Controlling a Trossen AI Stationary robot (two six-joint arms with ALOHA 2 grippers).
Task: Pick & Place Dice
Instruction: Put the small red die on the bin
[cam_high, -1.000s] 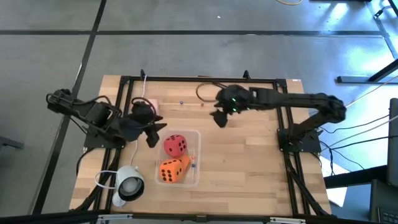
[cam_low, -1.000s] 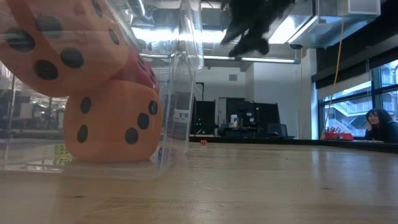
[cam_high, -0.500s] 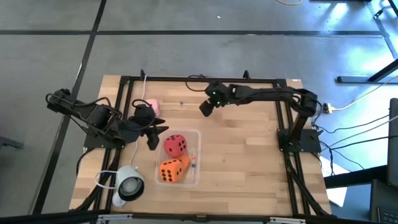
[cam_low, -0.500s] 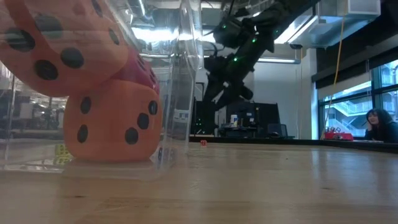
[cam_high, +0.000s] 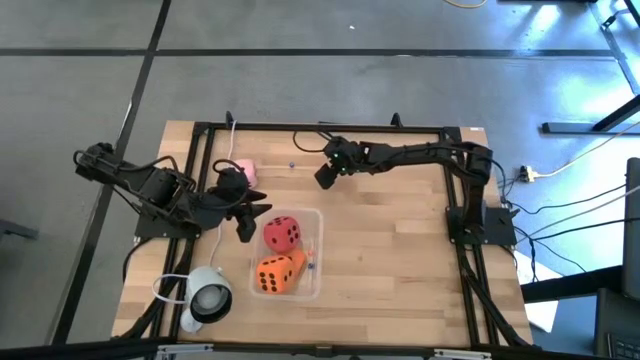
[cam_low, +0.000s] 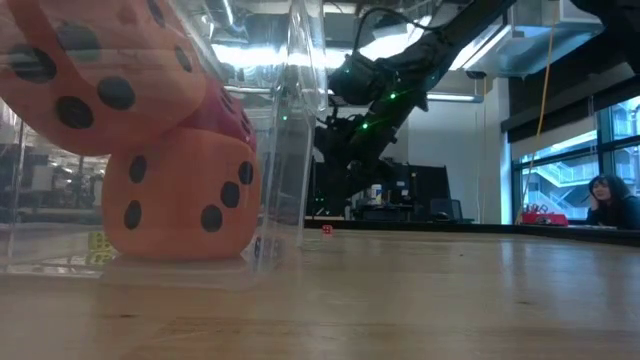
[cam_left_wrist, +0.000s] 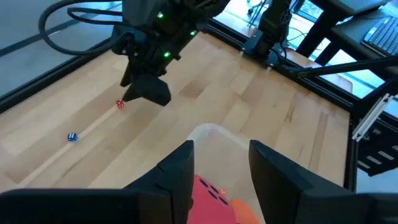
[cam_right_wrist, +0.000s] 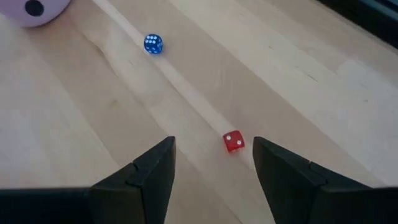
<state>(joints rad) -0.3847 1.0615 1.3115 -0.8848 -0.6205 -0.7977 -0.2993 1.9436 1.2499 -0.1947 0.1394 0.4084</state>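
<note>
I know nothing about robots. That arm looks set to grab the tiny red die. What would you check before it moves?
1. Right pincer open, nothing in it: ok.
2. Small red die in line with the gap between the fingers: ok, though nearer one finger.
3. Space around the die: ok; the blue die lies well apart.
4. Pincer low enough to close: not ok; the low view shows it above the table.
5. Left pincer out of the way: ok; it waits open by the box.
6. Room left in the box: cannot tell.
</note>
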